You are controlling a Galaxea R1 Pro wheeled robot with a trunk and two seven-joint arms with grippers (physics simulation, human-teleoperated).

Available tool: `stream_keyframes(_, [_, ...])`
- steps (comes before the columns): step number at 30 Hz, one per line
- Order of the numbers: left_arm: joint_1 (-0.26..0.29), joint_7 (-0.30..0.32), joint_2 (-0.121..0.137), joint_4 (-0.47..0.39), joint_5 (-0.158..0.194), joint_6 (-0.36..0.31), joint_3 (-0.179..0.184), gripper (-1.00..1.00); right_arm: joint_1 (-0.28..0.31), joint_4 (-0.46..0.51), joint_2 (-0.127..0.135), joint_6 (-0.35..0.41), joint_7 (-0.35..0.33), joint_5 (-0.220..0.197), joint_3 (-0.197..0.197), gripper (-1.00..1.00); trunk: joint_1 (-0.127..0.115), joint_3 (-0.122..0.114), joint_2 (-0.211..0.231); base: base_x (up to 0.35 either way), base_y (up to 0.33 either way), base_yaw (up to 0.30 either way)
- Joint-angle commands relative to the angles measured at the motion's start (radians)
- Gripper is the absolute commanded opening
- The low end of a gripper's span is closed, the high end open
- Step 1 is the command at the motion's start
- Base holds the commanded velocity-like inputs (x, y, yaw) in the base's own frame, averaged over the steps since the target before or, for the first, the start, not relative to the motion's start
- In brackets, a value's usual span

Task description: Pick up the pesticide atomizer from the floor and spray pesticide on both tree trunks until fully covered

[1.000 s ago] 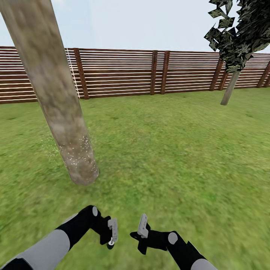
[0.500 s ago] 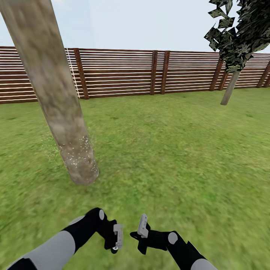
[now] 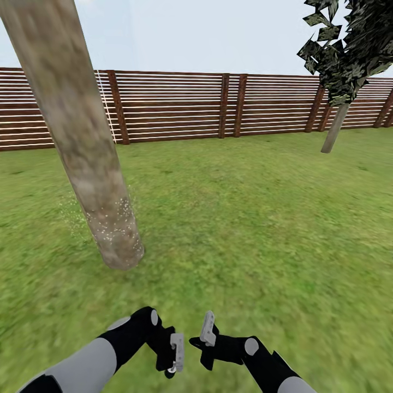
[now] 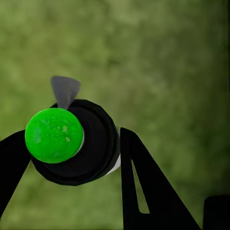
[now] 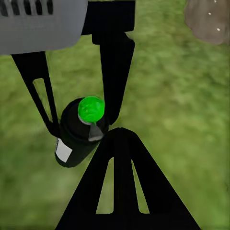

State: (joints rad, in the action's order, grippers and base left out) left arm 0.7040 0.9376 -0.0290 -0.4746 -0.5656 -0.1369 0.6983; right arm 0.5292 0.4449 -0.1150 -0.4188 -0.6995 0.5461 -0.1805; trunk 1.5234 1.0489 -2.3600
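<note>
Clamped on the black cylindrical pesticide atomizer with the bright green round cap point(image 4: 72, 143), my left gripper point(image 4: 69, 158) has a black finger point(image 4: 143, 187) pressed to each side of the bottle; from my right wrist camera the same bottle point(image 5: 79, 132) hangs between those fingers above the grass, a white label on its flank. From my head camera the left gripper point(image 3: 173, 355) sits low and central, the bottle mostly hidden behind the gripper and its grey camera housing, so its spray nozzle direction is hard to read. My right gripper point(image 3: 206, 334) is just beside the left one; from the wrist its fingers appear drawn together to a point, holding nothing.

The thick mottled beige-grey tree trunk point(image 3: 82, 147) stands ahead to my left, white specks on its lowest part, its top cut off by the frame. Open rough green grass lawn point(image 3: 262, 229) runs ahead and right to the brown horizontal-slat wooden fence point(image 3: 218, 106). A second slimmer trunk with a dark blocky leafy crown point(image 3: 334, 128) stands far right by the fence, its crown partly cropped.
</note>
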Motion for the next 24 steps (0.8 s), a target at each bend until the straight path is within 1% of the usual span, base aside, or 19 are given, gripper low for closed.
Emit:
stream_keyframes(1, [0.000, 0.000, -0.002, 0.000, 0.000, 0.000, 0.004, -1.00, 0.000, 0.000, 0.000, 0.000, 0.000, 0.000, 0.000, -1.00, 0.000, 0.000, 0.000, 0.000, 0.000, 0.000])
stream_keyframes(7, [0.000, -0.004, -0.005, 0.001, 0.007, 0.000, 0.007, -1.00, 0.000, 0.000, 0.000, 0.000, 0.000, 0.000, 0.000, -1.00, 0.000, 0.000, 0.000, 0.000, 0.000, 0.000])
stream_keyframes(12, [0.000, -0.005, -0.003, -0.001, 0.011, 0.002, 0.001, -1.00, 0.000, 0.000, 0.000, 0.000, 0.000, 0.000, 0.001, -1.00, 0.000, 0.000, 0.000, 0.000, 0.000, 0.000])
stream_keyframes(13, [0.000, -0.006, -0.003, -0.001, 0.016, 0.002, 0.000, -1.00, 0.000, 0.000, 0.000, 0.000, 0.000, 0.000, 0.001, -1.00, 0.000, 0.000, 0.000, 0.000, 0.000, 0.000])
stream_keyframes(14, [0.000, -0.006, -0.003, -0.001, 0.025, 0.005, 0.000, -1.00, 0.000, 0.000, 0.000, 0.000, 0.000, 0.000, 0.000, -1.00, 0.000, 0.000, 0.000, 0.000, 0.000, 0.000])
stream_keyframes(15, [0.000, -0.006, -0.003, 0.000, 0.037, 0.029, -0.001, -1.00, 0.000, 0.000, 0.000, 0.000, 0.000, 0.000, 0.001, -1.00, 0.000, 0.000, 0.000, 0.000, 0.000, 0.000])
stream_keyframes(16, [0.000, -0.006, -0.003, 0.000, 0.039, 0.044, -0.001, -1.00, 0.000, 0.000, 0.000, 0.000, 0.000, 0.000, 0.001, -1.00, 0.000, 0.000, 0.000, 0.000, 0.000, 0.000])
stream_keyframes(18, [0.000, -0.006, -0.003, 0.001, 0.042, 0.057, -0.002, -1.00, 0.000, 0.000, 0.000, 0.000, 0.000, 0.000, 0.000, -1.00, 0.000, 0.000, 0.000, 0.000, 0.000, 0.000])
stream_keyframes(24, [0.000, -0.007, -0.004, 0.001, 0.044, 0.062, -0.007, -1.00, 0.000, 0.000, 0.000, 0.000, 0.000, 0.000, 0.000, -1.00, 0.000, 0.000, 0.000, 0.000, 0.000, 0.000])
